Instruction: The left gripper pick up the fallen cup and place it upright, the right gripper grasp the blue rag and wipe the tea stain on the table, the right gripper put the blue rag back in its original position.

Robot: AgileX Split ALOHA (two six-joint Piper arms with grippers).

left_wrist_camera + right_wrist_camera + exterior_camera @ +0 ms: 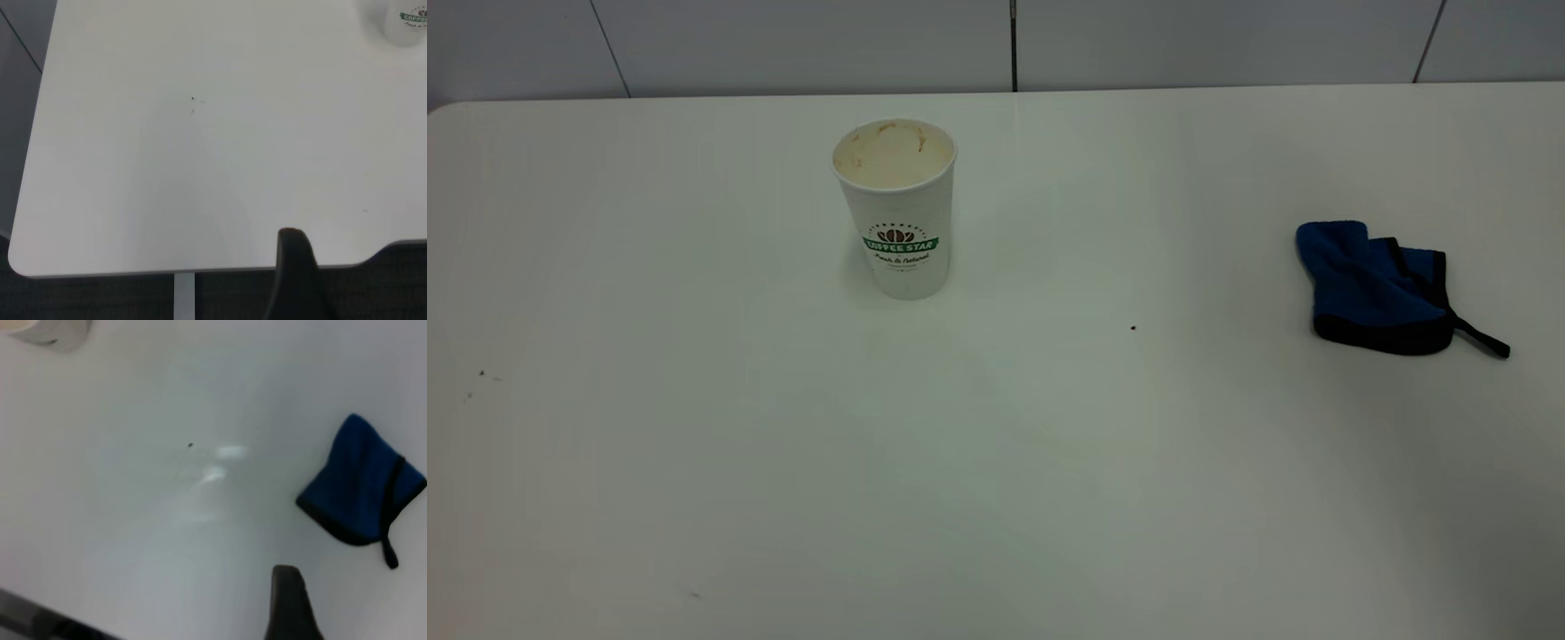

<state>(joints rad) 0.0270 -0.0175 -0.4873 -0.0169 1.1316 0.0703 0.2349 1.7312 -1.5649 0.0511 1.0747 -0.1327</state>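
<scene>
Cup: the fallen cup [895, 206] stands upright on the table [694, 498], toward the far edge and left of centre, its logo facing the exterior camera and its brown-stained inside showing.

Rag: the blue rag [1375, 286] lies crumpled flat at the right side of the table, well apart from the cup, with its black loop strap trailing toward the right.

Stain: no tea stain can be made out in any view; only a tiny black speck [1133, 328] sits between cup and rag, beside faint streaks of glare.

Progress: judged from this layout, all three steps look finished, or nearly so.

Risk, cup: the cup is tall, light and empty, so any arm sweep passing close could tip it over again.

Risk, rag: the loose strap could snag a finger if the right arm dips near it, dragging the rag out of place.

Risk, residue: a thin wet film may remain that glare hides, so the wipe cannot be confirmed clean.

Left gripper [293, 273]: one dark finger shows over the near table edge, touching nothing; the spread of its fingers cannot be told.

Right gripper [288, 603]: one dark finger shows above the table near the rag, apart from it; its spread cannot be told either.
</scene>
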